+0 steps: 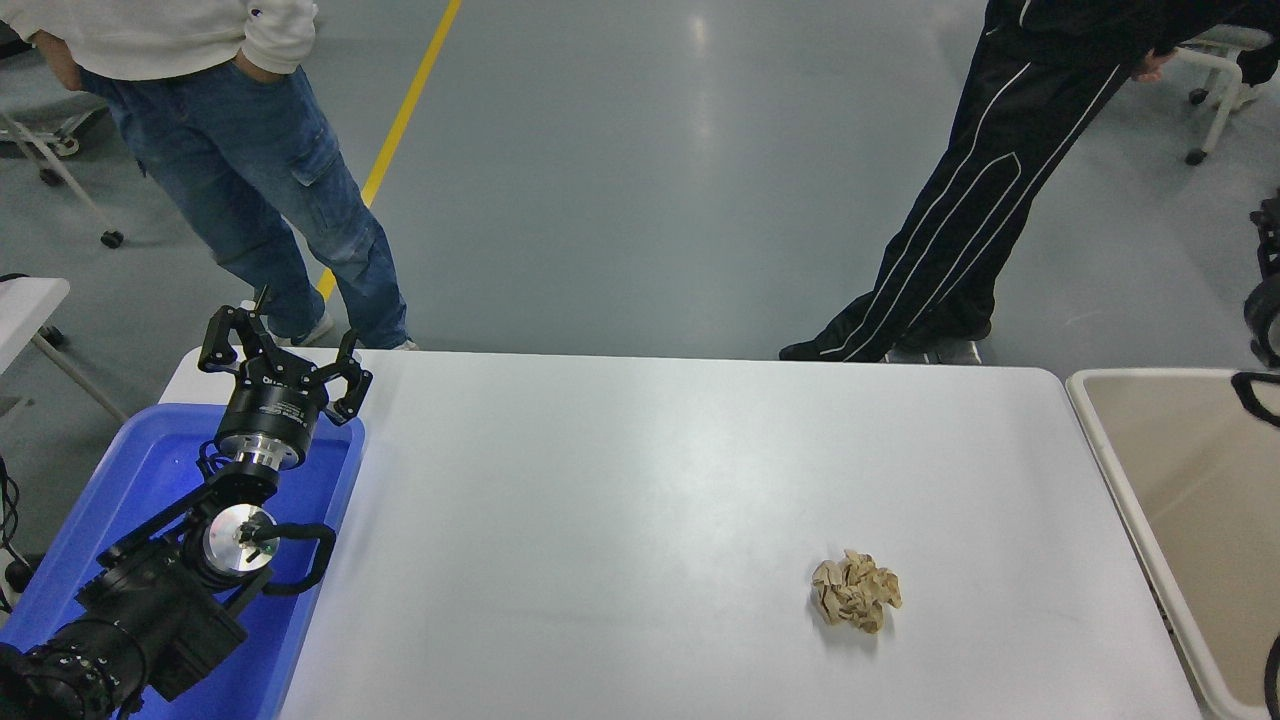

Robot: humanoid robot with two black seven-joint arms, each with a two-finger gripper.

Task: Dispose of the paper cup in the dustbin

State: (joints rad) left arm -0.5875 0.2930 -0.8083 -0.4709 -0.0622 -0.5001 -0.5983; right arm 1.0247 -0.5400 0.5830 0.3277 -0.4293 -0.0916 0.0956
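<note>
The paper cup is not visible in the head view. The dustbin (pixel 1180 520) is a beige rectangular bin with a pale rim, standing against the table's right end; the part of its tan inside that shows is bare. My left gripper (pixel 278 352) is open and empty, parked over the blue tub at the lower left. Of my right arm, only black parts (pixel 1262 300) show at the right edge above the dustbin. Its gripper is out of view.
A crumpled tan paper ball (pixel 856 592) lies on the white table (pixel 640 480), right of centre. A bright blue plastic tub (pixel 150 480) sits at the table's left end. Two people (pixel 260 190) (pixel 980 200) stand at the far side.
</note>
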